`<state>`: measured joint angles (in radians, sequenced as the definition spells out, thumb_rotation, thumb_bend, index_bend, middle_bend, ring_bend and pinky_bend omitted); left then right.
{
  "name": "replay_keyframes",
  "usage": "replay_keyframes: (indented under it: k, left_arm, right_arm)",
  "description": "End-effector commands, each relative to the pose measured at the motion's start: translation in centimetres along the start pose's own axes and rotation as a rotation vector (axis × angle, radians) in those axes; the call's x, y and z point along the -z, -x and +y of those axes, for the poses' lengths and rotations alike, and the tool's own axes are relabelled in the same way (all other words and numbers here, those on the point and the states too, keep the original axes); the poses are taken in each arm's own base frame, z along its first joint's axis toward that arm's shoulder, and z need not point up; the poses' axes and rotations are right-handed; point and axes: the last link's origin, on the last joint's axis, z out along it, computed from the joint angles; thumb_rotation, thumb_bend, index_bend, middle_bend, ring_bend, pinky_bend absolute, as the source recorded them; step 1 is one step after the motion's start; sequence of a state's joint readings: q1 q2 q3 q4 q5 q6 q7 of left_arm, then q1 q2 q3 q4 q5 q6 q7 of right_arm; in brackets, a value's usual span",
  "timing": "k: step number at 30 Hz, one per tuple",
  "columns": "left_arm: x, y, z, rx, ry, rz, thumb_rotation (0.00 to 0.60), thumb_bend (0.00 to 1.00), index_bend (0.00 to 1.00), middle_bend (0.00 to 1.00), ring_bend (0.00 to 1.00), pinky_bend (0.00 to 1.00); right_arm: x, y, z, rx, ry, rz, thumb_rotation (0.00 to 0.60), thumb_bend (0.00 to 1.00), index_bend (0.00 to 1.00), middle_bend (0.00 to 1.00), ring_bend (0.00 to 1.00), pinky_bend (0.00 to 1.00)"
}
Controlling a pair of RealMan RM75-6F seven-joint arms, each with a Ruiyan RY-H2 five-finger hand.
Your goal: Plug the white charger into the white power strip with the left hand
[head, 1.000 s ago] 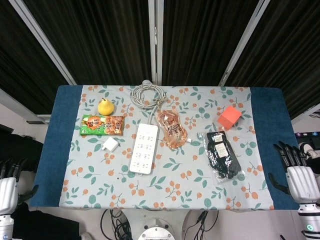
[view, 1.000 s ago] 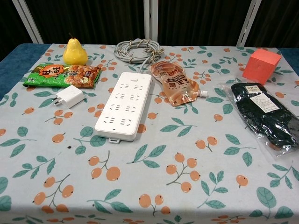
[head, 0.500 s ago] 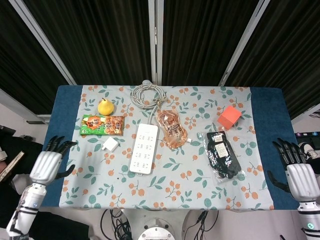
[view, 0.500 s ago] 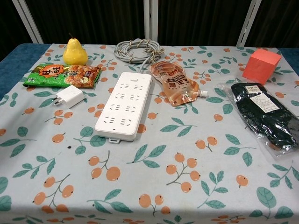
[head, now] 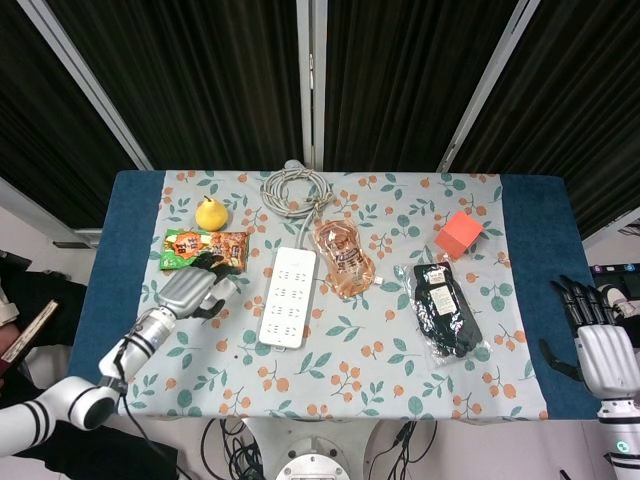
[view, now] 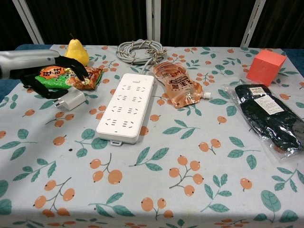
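1 hand over the plug, nothing gripped yet.
Your left hand is hovering with fingers spread above the white charger, which is lying flat just left of the white power strip, prongs pointing away from the strip. Your right hand is waiting open off the table edge. Watch the snack packet right behind: if you're closing too wide, you're catching foil. A shallow pinch risks the charger twisting and prongs missing the sockets.
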<state>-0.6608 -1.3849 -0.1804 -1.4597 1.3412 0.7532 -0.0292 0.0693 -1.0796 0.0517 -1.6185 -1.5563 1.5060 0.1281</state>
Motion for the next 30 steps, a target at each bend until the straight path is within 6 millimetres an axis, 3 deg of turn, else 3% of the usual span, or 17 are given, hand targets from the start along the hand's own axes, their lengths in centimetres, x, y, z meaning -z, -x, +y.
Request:
replay_keyframes:
  k: [1,11,22,30]
  left_arm:
    - [-0.9,0.4,0.1,0.023,-0.009,-0.016,0.6,0.44,0.21,0.21,0.05,0.02]
    - [-0.7,1.1,-0.5,0.008,-0.048,-0.067,0.6,0.44,0.21,0.28,0.05,0.01]
    - [3.6,2.5,0.0,-0.004,-0.051,-0.121,0.6,0.43,0.21,0.32,0.05,0.01]
    - [4.8,1.3,0.0,0.029,-0.063,0.096,0.6,0.44,0.21,0.28,0.05,0.02]
  right_arm:
    - [-0.1,0.1,0.1,-0.003,0.003,-0.003,0.6,0.27,0.0,0.0,0.0,0.0]
    - [-0.7,0.5,0.2,-0.014,-0.001,-0.011,0.6,0.27,0.0,0.0,0.0,0.0]
    - [-0.6,0.5,0.3,-0.016,-0.002,-0.01,0.6,0.27,0.0,0.0,0.0,0.0]
    - [-0.4,0.4,0.1,-0.012,-0.006,-0.004,0.6,0.27,0.0,0.0,0.0,0.0]
